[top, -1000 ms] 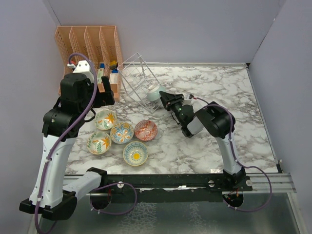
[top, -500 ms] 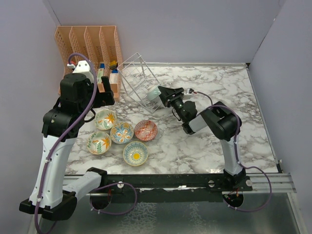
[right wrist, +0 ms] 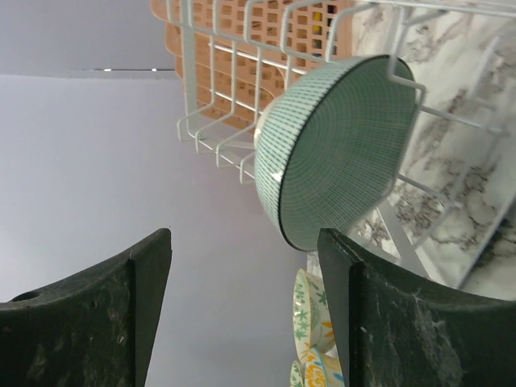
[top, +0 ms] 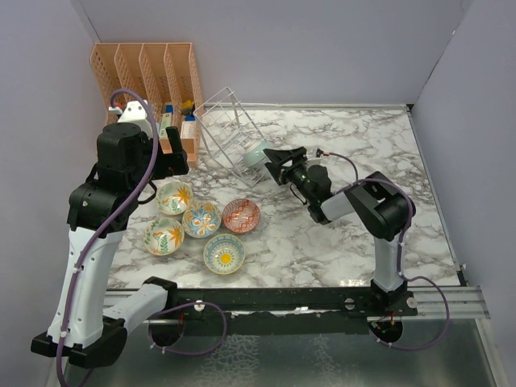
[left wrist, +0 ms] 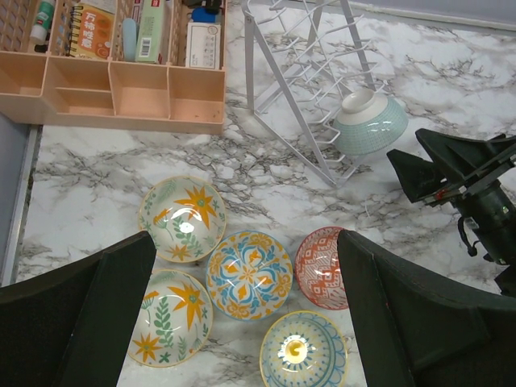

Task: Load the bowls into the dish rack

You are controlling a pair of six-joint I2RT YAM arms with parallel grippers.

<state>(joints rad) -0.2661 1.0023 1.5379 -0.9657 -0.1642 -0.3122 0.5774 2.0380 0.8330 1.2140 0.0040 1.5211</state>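
Observation:
The plain teal bowl [top: 256,151] [left wrist: 371,121] [right wrist: 339,153] leans on its side in the end slot of the wire dish rack [top: 226,125] [left wrist: 306,89] [right wrist: 218,72]. My right gripper [top: 278,162] [right wrist: 242,242] is open just to the bowl's right, with nothing between its fingers. Several patterned bowls lie on the marble: orange-flower [top: 175,197] [left wrist: 182,218], blue-and-orange [top: 201,218] [left wrist: 249,274], red [top: 241,215] [left wrist: 318,262], leafy [top: 164,236] [left wrist: 165,317], yellow-centred [top: 223,253] [left wrist: 302,351]. My left gripper [top: 172,158] [left wrist: 246,238] hangs open high above them.
The orange slotted organizer [top: 149,72] [left wrist: 113,89] with small boxes and bottles stands against the back left wall, right beside the rack. Grey walls close in the back and both sides. The right gripper [left wrist: 451,165] shows in the left wrist view beside the rack.
My right gripper has opened and let go of the teal bowl, which now rests in the rack. The right arm's elbow has swung rightward. The left arm has barely moved.

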